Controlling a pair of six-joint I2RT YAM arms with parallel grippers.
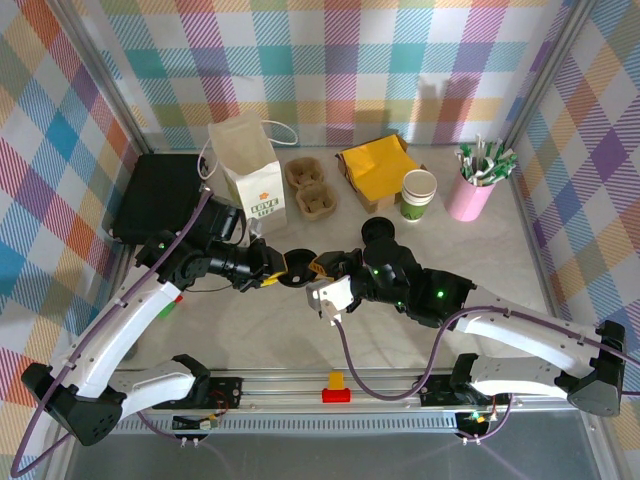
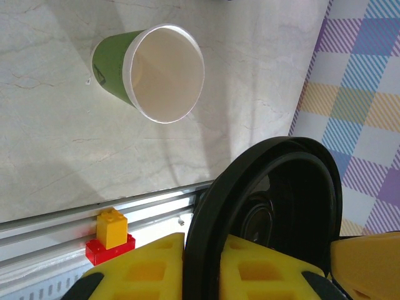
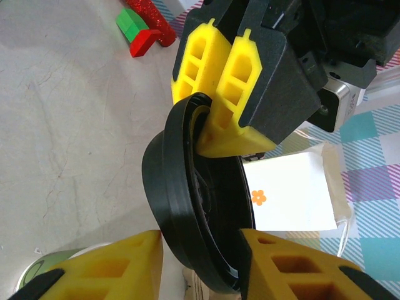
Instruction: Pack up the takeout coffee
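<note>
The takeout coffee's paper cup (image 1: 419, 195) stands upright and open-topped at about two o'clock from the two grippers, well apart from them. It is a tapered cone with a matte green body, a cream upper band and a thin rolled rim.

Its black lid (image 3: 187, 212) is a round moulded-plastic disc with a raised, glossy rim. It is held hollow side up above the middle of the table, pinched at the rim by the left gripper (image 3: 209, 115), whose ribbed yellow fingers are clamped tight on it. My right gripper (image 3: 200, 247) has its yellow fingers half spread, one on each side of the lid's opposite edge. I cannot tell whether they press on it or merely bracket it.

Just beside the cup at three o'clock is a pink tumbler (image 1: 470, 198) of wrapped sticks, and at ten o'clock a stack of yellow napkins (image 1: 378, 165). At twelve o'clock from the grippers lies a brown moulded-pulp cup carrier (image 1: 310, 187). At eleven o'clock stands a white paper bag (image 1: 245, 165) with string handles. The table (image 1: 270, 335) is smooth, pale and marble-veined.
</note>
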